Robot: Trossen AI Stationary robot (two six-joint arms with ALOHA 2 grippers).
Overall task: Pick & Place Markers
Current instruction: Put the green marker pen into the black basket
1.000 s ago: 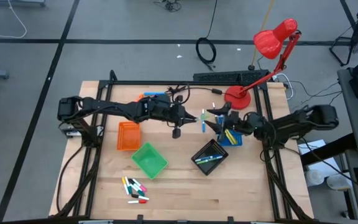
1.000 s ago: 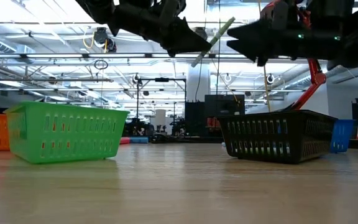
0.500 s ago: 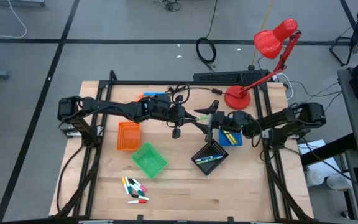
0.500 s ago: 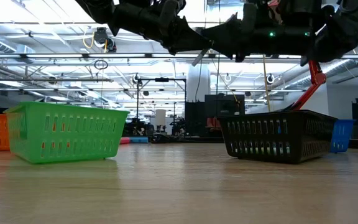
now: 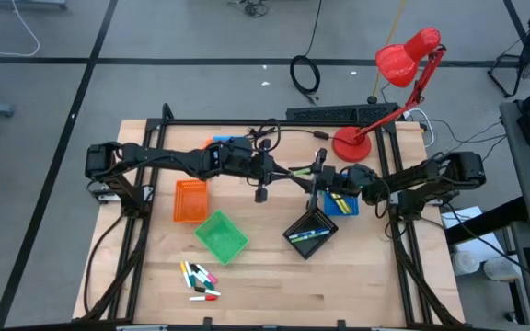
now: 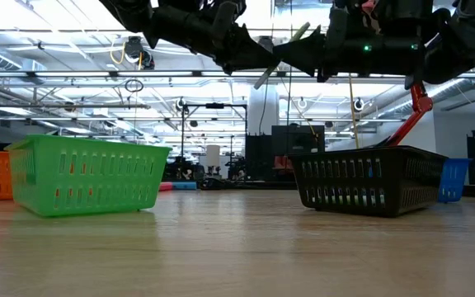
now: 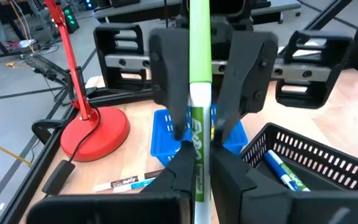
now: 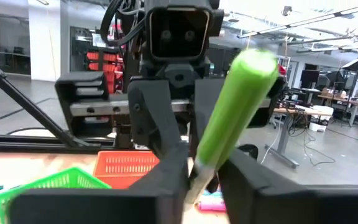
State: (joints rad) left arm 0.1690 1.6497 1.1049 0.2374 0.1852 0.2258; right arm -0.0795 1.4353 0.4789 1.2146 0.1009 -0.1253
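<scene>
A marker [image 6: 283, 54] with a white barrel and a green cap hangs tilted above the table's middle, held between both arms. My left gripper [image 5: 288, 173] reaches in from the table's left and is shut on it. My right gripper [image 5: 314, 176] comes from the right and is shut on the same marker [image 8: 229, 118]. Its green cap end [image 8: 253, 65] points up toward the right wrist. More markers [image 5: 199, 279] lie loose on the wood near the front edge, and a few rest in the black tray [image 5: 309, 230]. My left gripper pinches the marker's white printed barrel [image 7: 196, 163] between its two fingers, coming almost level from the table's left. The marker runs on beyond the fingertips and stays clear of the table. My right gripper pinches the marker between its two fingers where the green cap meets the barrel [image 8: 199, 171], coming about level from the table's right. The cap sticks back past the fingers, tilted upward.
Below the arms stand a blue tray [image 5: 343, 203] and the black one; a green tray [image 5: 221, 236] and an orange tray [image 5: 190, 199] sit to the left. A red desk lamp [image 5: 350, 144] stands at the back right. Two markers lie near its base.
My right gripper has gone toward the table's left, up to the marker that my left gripper holds, and has shut on its cap end. My left gripper has kept still with the marker.
</scene>
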